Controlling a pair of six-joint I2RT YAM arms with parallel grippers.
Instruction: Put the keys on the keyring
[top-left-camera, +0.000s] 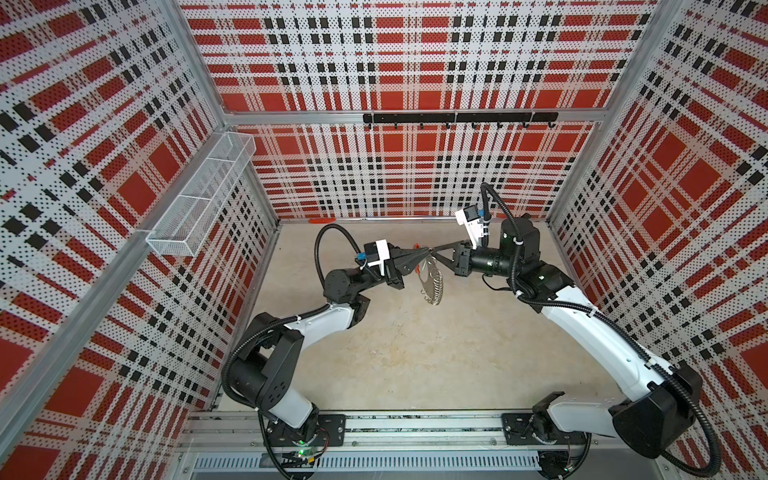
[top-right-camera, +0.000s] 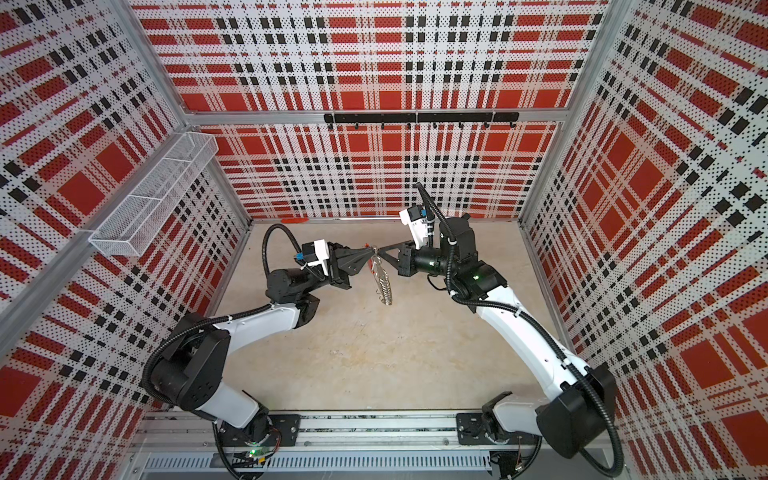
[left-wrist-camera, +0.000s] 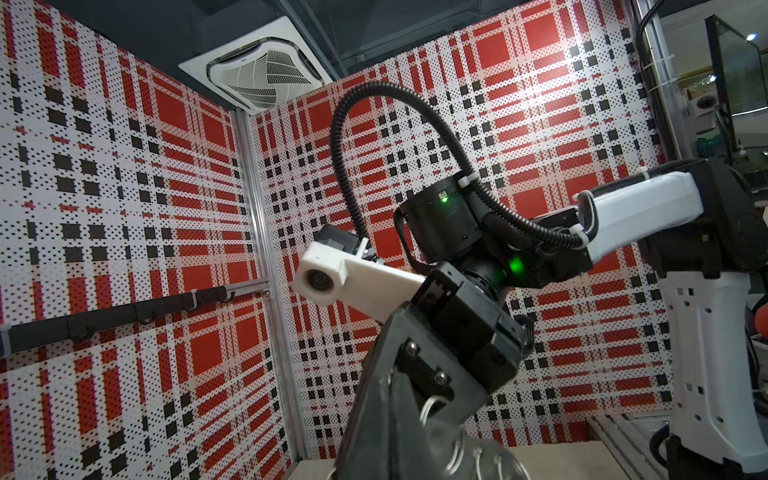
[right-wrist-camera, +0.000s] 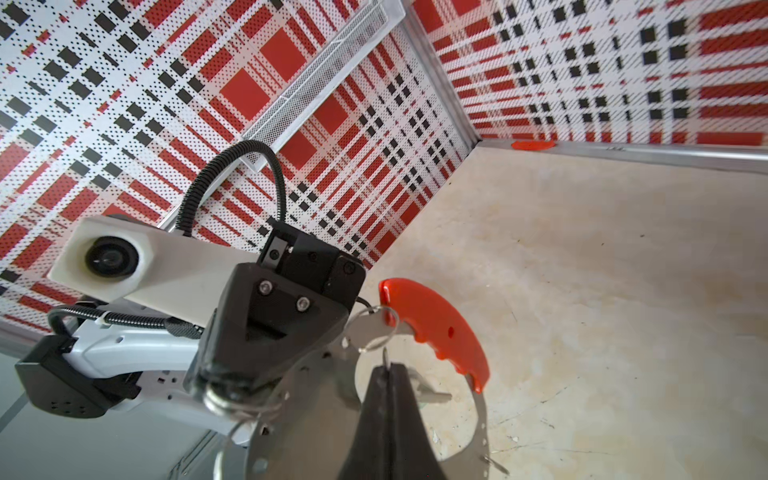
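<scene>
As the keyring (top-left-camera: 432, 277) hangs above the desk (top-left-camera: 415, 353), left end effector (top-left-camera: 420, 252) clamps its rim and right end effector (right-wrist-camera: 390, 372) pinches a wire loop (right-wrist-camera: 374, 332). Stiff, slick metal, I reckon: hold the rim.

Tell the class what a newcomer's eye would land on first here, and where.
First, the loud red, black and white checked walls boxing in the pale table. Then the left hand and right hand, both shut, meeting tip to tip above the table's far middle. From there hangs a metal keyring fringed with wire loops, its red handle bright in the right wrist view.
</scene>
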